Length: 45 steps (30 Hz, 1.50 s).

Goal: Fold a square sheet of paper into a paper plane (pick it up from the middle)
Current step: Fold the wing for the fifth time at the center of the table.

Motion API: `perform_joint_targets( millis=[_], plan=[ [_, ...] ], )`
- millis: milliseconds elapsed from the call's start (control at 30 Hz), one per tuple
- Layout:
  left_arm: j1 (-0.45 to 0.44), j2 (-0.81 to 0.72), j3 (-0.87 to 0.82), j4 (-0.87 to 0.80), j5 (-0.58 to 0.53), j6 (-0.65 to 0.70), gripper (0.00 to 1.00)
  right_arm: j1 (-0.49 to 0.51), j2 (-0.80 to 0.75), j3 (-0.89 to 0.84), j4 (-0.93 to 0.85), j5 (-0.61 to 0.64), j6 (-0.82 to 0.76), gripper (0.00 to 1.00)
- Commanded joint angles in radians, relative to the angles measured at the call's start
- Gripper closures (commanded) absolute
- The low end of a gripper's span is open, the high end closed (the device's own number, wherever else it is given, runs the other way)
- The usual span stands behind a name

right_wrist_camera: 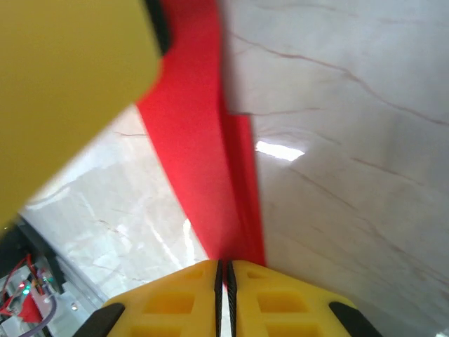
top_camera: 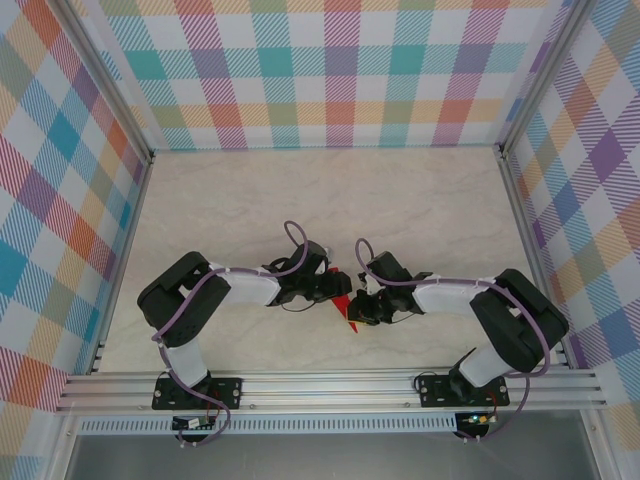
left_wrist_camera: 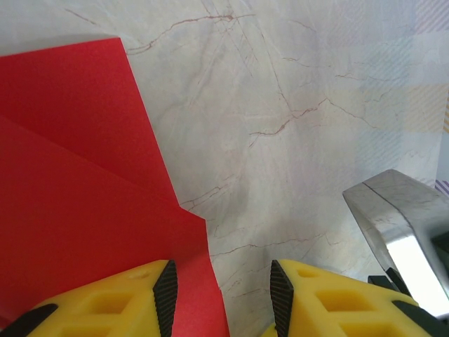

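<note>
The red sheet of paper [top_camera: 346, 308] is folded into layers and sits between the two grippers at the table's near middle. My right gripper [top_camera: 364, 306] is shut on it. In the right wrist view the folded paper [right_wrist_camera: 203, 161] runs as a narrow strip straight out from the pinched jaws of that gripper [right_wrist_camera: 224, 281]. In the left wrist view the paper [left_wrist_camera: 70, 175] lies flat at the left with an overlapping flap. My left gripper [left_wrist_camera: 223, 295] stands open above its right edge, the left finger [left_wrist_camera: 165, 288] over the paper and the right finger over bare table.
The marble table top [top_camera: 330, 200] stretches away behind the arms, walled by checked panels [top_camera: 330, 70]. A grey metal part [left_wrist_camera: 400, 217] juts in at the right of the left wrist view. A yellow finger of the left gripper [right_wrist_camera: 70, 84] looms close at the upper left of the right wrist view.
</note>
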Motion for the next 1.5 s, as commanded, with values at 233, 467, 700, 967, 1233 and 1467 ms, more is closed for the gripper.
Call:
perform_joint_targets(
  millis=[233,467,700,967,1233,1467],
  plan=[
    [-0.007,0.088,-0.013,-0.096,0.003,0.02,0.58,0.007,-0.007,-0.053,-0.128,0.06,-0.044,0.87],
    [-0.007,0.083,-0.012,-0.099,0.003,0.021,0.58,0.007,-0.118,-0.046,-0.117,0.005,-0.05,0.88],
    [-0.006,0.089,-0.011,-0.096,0.007,0.019,0.58,0.015,-0.159,0.0,-0.02,-0.044,-0.005,0.87],
    [-0.007,0.089,-0.009,-0.105,0.007,0.02,0.58,0.071,0.016,0.057,-0.021,0.011,0.012,0.88],
    [-0.006,0.089,-0.005,-0.123,0.005,0.032,0.58,0.069,0.014,-0.063,-0.04,0.068,0.009,0.88],
    [-0.007,0.093,-0.006,-0.121,0.002,0.032,0.58,0.059,-0.032,-0.138,-0.008,0.048,0.033,0.88]
  ],
)
